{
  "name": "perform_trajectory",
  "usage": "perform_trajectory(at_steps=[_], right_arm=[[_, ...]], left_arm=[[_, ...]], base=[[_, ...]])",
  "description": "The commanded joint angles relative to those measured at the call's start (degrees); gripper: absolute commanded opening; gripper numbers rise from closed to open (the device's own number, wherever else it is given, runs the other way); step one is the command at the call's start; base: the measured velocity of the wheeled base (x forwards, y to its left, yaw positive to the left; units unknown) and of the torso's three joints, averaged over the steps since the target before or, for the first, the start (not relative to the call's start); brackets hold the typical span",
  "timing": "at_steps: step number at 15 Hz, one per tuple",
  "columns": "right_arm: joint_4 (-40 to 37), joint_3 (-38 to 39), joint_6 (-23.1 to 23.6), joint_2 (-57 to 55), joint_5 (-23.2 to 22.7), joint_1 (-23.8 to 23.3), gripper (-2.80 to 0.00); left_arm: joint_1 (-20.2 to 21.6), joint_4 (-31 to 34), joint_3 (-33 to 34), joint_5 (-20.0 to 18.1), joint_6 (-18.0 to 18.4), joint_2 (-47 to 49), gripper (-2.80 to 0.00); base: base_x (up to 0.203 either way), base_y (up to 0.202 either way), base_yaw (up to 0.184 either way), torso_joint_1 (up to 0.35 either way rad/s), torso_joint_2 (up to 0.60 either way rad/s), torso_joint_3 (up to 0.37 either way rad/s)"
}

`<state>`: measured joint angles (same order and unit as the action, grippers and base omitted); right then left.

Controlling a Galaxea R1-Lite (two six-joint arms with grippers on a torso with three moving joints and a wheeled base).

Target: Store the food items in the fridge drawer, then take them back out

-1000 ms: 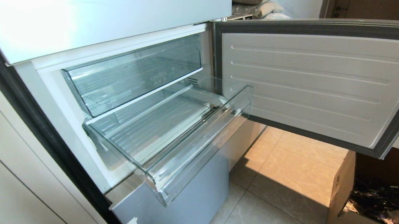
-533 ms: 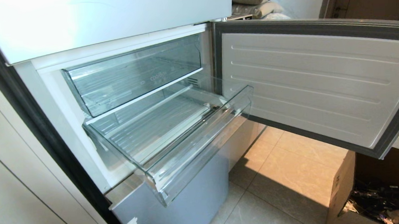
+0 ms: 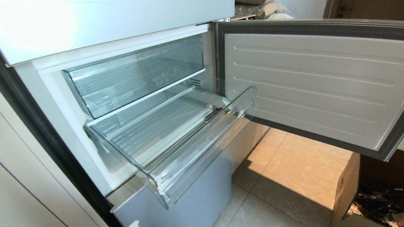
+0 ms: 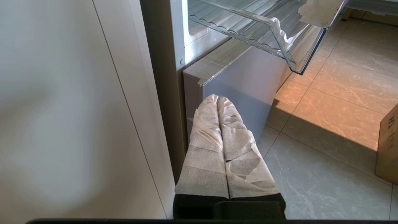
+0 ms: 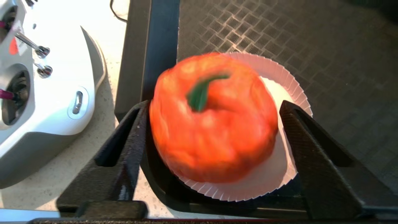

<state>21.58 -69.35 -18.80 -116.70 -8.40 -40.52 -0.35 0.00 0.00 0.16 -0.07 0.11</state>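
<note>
A: Where does the work stand?

B: Judging by the head view, the fridge drawer (image 3: 175,144) is pulled out below the lettered upper drawer (image 3: 134,75), beside the swung-open fridge door (image 3: 315,86). Its ribbed floor holds nothing. The left wrist view shows the same drawer (image 4: 279,34) from its left side.

A: And the food?

B: The one item visible, a red-orange tomato-like fruit (image 5: 213,118) with a green stem, sits on a white fluted paper plate (image 5: 279,174), off to the robot's right and outside the fridge. A white handheld controller (image 5: 46,90) lies near it on the counter.

A: Is anything gripping it?

B: No. The right gripper (image 5: 214,130) straddles the fruit with its fingers spread; the fruit's side lies close against one finger, and a clear gap shows between it and the other. The fruit rests on the plate, not in a grasp.

A: The other arm?

B: The left gripper (image 4: 217,101) is parked well above the floor by the fridge's left side, its taped fingers pressed together and holding nothing.

A: So which phase is this?

B: I cannot tell. An empty drawer and fruit on its plate fit either storing not yet begun, or the fruit taken back out and just set down.
</note>
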Motion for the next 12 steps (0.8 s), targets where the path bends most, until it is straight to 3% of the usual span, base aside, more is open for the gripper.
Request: perform_trajectory(at_steps=[1, 7, 8, 12], right_arm=[[0.2, -0.4, -0.1, 0.5, 0.0, -0.1, 0.00], [-0.1, 1.3, -0.1, 7.2, 0.3, -0.4, 0.00], [-0.1, 3.1, 0.1, 10.8, 0.8, -0.6, -2.80], [-0.4, 13.4, 0.6, 31.4, 5.1, -1.4, -2.80]], left_arm=[[0.0, 0.0, 0.0, 0.0, 0.0, 0.1, -2.80], [0.0, 0.0, 0.0, 0.0, -0.1, 0.1, -2.80], [0.0, 0.0, 0.0, 0.0, 0.0, 0.1, -2.80], [0.0, 0.0, 0.0, 0.0, 0.0, 0.1, -2.80]], base=[[0.000, 0.000, 0.000, 0.000, 0.00, 0.000], [0.000, 0.000, 0.000, 0.000, 0.00, 0.000], [0.000, 0.000, 0.000, 0.000, 0.00, 0.000], [0.000, 0.000, 0.000, 0.000, 0.00, 0.000]])
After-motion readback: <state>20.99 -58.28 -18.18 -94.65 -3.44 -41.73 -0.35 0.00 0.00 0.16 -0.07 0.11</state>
